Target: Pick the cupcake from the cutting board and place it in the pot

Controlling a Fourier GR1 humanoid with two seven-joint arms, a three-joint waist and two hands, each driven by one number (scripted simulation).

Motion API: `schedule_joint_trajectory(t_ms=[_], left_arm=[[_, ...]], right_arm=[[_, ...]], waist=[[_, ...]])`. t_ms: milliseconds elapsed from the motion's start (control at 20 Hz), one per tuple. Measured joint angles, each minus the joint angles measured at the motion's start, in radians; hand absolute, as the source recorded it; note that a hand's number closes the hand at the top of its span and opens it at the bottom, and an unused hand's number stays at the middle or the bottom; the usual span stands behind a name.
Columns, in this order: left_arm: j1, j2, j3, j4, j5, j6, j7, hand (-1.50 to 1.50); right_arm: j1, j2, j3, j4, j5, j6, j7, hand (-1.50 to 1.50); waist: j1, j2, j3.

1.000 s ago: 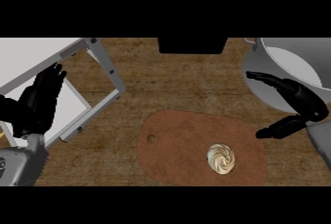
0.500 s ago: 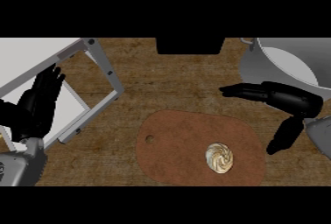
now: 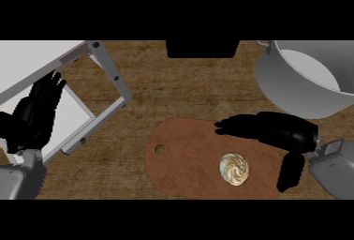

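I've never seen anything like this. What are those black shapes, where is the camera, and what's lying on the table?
You are looking steeply down from the robot's head at a brown counter. The black shapes are its two hands. The left hand rests open at the left edge. The right hand is open over a cutting board, close to a cupcake that sits on the board. Neither hand holds anything. The grey pot stands at the upper right.

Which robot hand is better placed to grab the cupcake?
The right robot hand: it hangs open above the cutting board, close to the cupcake and the pot. The left robot hand rests at the far left edge.
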Motion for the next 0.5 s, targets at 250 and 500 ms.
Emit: schedule_joint_trajectory(t_ms=[250,500], left_arm=[[0.013,-0.016,0.014,-0.032,-0.022,-0.009,0.02,0.0],[0.008,-0.035,0.027,-0.013,-0.043,-0.03,0.013,0.0]], right_arm=[[0.084,0.03,-0.011,-0.053,0.072,0.02,0.016,-1.5],[0.122,0.079,-0.004,-0.066,0.176,0.025,0.059,-1.5]], waist=[[0.001,0.001,0.0],[0.002,0.002,0.0]])
